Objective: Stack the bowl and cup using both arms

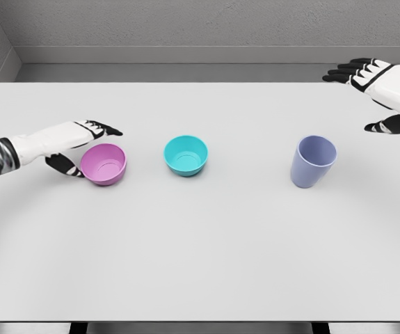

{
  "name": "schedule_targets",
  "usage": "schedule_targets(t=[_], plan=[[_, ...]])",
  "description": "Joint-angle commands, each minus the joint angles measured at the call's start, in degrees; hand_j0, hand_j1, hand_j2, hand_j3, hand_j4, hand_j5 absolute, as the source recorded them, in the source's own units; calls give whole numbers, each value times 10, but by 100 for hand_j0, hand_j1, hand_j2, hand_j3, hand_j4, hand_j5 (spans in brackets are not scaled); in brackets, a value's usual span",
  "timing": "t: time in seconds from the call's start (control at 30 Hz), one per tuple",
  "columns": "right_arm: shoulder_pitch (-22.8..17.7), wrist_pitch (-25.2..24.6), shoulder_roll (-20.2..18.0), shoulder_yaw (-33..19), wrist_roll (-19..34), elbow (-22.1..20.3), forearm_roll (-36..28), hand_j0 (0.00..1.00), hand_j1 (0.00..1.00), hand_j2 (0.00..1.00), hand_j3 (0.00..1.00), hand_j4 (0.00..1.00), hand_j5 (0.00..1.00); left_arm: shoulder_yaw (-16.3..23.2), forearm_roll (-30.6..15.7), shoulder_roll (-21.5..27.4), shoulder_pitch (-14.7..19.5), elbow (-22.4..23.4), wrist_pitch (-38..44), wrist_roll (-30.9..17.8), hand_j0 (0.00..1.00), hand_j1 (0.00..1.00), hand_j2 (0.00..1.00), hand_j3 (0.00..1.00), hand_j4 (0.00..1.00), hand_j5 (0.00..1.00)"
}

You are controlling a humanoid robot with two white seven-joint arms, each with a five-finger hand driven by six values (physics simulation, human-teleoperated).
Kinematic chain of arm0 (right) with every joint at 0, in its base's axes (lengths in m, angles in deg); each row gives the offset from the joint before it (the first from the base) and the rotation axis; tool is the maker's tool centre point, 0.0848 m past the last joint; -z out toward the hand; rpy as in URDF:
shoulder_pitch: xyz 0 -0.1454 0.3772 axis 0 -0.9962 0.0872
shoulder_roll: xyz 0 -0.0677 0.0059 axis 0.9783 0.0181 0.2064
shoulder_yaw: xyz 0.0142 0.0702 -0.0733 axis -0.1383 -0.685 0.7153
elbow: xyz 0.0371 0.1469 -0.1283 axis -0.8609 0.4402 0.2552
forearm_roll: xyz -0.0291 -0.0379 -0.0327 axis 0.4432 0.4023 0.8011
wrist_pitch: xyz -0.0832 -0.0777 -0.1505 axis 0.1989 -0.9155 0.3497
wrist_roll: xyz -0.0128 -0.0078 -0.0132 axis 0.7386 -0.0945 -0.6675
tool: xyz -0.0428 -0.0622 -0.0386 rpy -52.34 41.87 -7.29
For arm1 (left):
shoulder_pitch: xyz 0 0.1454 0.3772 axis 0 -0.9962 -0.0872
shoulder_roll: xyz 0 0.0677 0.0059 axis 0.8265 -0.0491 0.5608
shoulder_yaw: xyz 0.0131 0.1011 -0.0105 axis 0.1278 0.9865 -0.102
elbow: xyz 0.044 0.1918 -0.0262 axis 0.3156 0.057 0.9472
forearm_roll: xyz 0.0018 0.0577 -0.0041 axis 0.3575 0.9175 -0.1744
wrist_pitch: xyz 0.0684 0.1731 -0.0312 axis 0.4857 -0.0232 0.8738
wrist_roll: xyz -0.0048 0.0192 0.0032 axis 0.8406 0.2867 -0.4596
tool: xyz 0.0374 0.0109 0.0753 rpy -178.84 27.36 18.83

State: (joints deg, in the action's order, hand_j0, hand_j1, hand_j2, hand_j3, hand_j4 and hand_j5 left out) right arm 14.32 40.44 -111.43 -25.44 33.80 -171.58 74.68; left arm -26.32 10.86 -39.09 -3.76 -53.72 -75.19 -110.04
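Observation:
A pink bowl sits on the white table at the left. A teal bowl stands upright near the middle. A blue-violet cup stands upright to the right. My left hand is open, its fingers stretched above the far rim of the pink bowl and its thumb low at the bowl's left side, not gripping. My right hand is open and raised at the far right, well above and behind the cup, holding nothing.
A grey wall and floor strip run behind the table's far edge. The table's near edge lies along the bottom of the view.

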Motion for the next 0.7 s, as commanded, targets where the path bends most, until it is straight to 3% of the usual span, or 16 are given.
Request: schedule_targets(t=[0.0,0.4,0.47,0.67], plan=[[1,0,-1,0,0,0,-3,100,100,100,100,100,100,8,-2,-4,0,2,1,0,100,100,100,100,100,100],[-4,0,-2,1,0,0,-4,100,100,100,100,100,100,24,5,-4,0,2,1,-1,100,100,100,100,100,100],[-4,0,-2,1,0,0,-4,100,100,100,100,100,100,24,2,-4,0,2,1,-31,100,100,100,100,100,100],[-4,0,-2,1,0,-1,-4,100,100,100,100,100,100,24,2,-4,0,2,1,-33,100,100,100,100,100,100]])
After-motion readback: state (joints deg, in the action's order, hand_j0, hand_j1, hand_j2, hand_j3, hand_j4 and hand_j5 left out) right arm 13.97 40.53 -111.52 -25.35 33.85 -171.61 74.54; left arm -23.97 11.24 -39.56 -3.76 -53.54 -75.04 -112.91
